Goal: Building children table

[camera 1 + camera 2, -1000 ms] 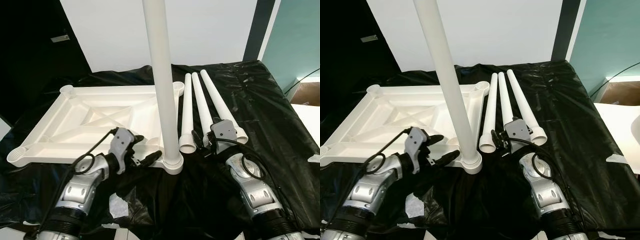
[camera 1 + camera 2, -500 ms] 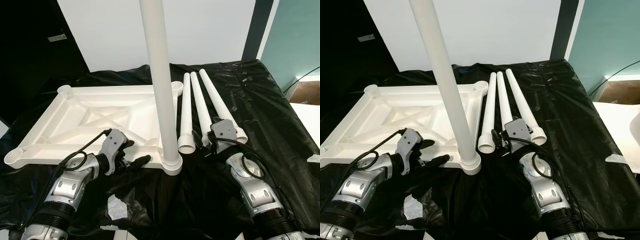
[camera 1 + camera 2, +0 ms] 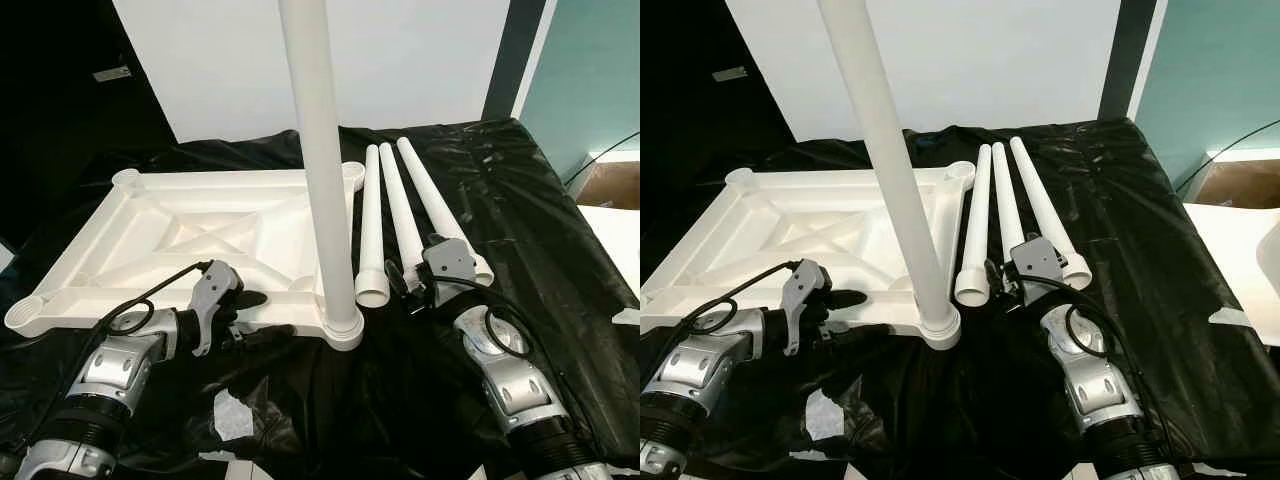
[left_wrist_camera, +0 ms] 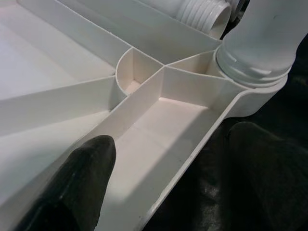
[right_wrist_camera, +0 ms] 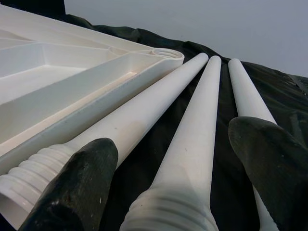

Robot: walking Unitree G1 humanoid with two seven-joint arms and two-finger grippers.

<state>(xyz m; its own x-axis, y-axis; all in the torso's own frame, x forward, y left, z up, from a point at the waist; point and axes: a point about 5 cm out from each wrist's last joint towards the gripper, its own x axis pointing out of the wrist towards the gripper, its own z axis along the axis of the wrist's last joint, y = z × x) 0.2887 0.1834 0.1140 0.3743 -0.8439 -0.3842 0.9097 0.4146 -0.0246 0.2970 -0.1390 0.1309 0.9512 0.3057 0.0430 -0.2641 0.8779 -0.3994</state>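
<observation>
At the near edge of the upturned white tabletop (image 3: pixel 190 235), the left gripper (image 3: pixel 262 318) sits with fingers spread, one over the rim, one outside on the black sheet (image 3: pixel 520 210). At the tabletop's near corner stands the upright leg (image 3: pixel 325 170). Beside that, the right gripper (image 3: pixel 1002 287), fingers apart, straddles the middle of three loose legs (image 3: pixel 405 215).

Two black gripper fingers (image 5: pixel 72 187), spread apart, frame three long white plastic table legs (image 5: pixel 197 139) lying side by side on crinkled black plastic sheeting (image 5: pixel 144 36). Just beside them lies the ribbed underside of a white plastic tabletop (image 5: pixel 53 82).
</observation>
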